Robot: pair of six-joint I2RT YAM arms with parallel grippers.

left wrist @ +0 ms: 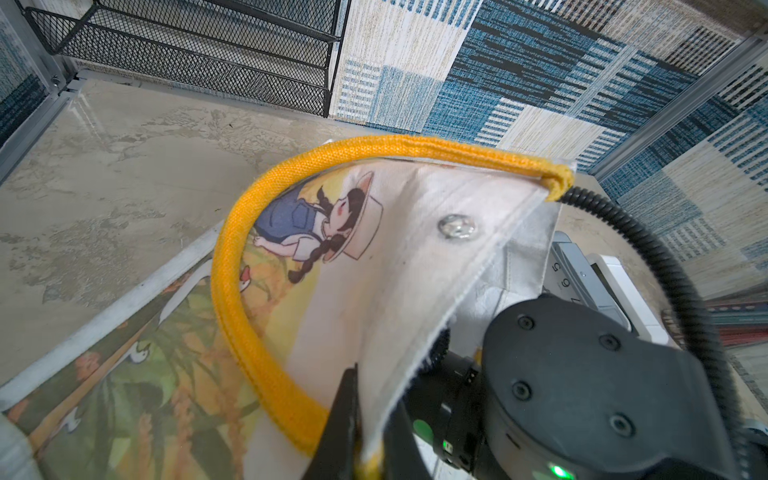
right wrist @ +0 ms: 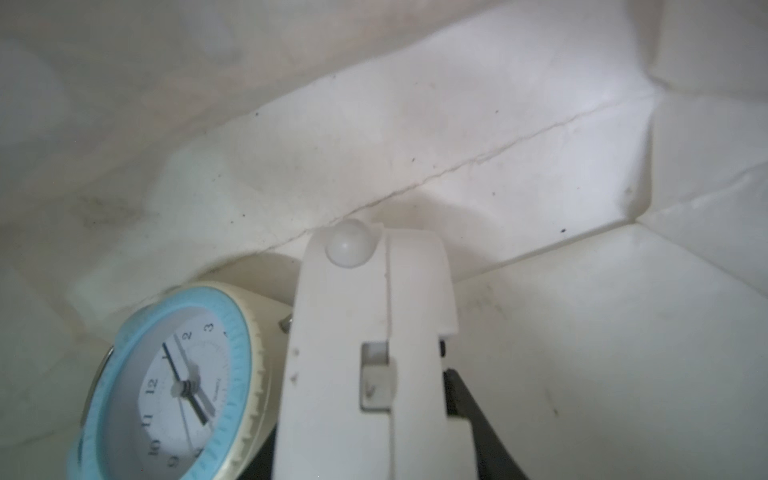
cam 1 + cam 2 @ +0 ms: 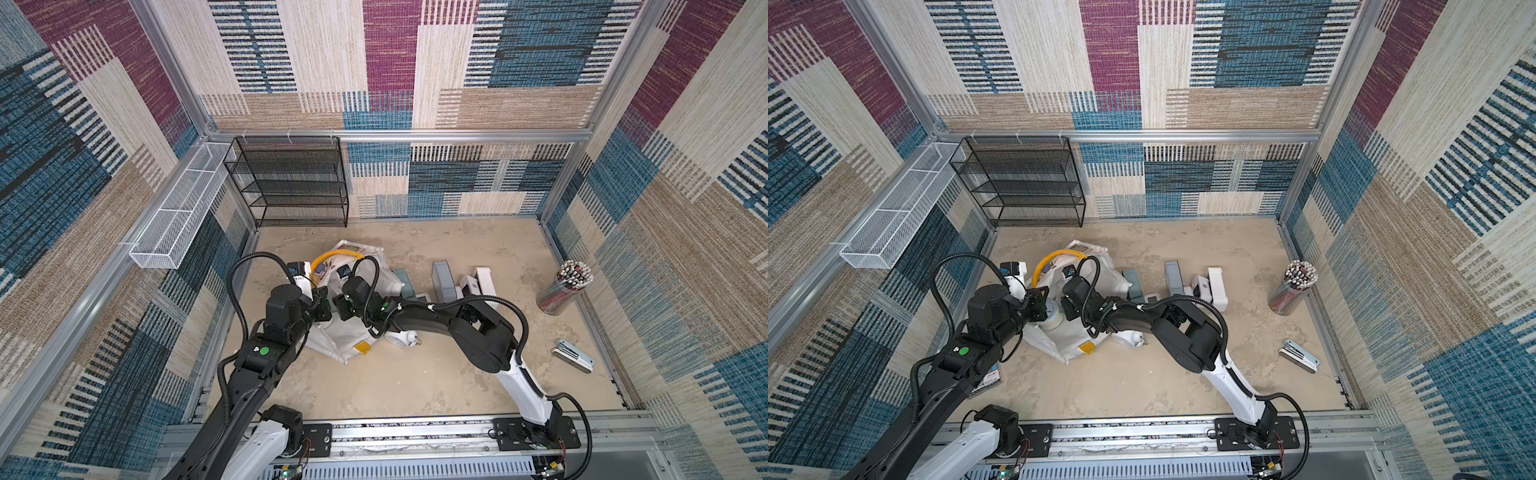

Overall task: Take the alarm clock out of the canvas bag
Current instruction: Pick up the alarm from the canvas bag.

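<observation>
Cream plastic alarm clock (image 2: 178,386) lay inside the canvas bag (image 3: 1075,332); it looked light, rigid and slick, best pinched across its body, off the face. The left gripper (image 1: 365,419) clamped the bag rim. The right gripper (image 3: 1067,311) straddled a white plastic piece (image 2: 365,332) beside the clock; whether it gripped, I couldn't tell.

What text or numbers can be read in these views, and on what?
"9", "10", "11", "12", "2", "3": dial of the alarm clock, inside the canvas bag.
"5", "6", "7": grey item just past the bag's rim.
Small print on the clock dial: blurred, unreadable.
Dark label on the white box: too small to read.
Print on the card on the table: too small to read.
</observation>
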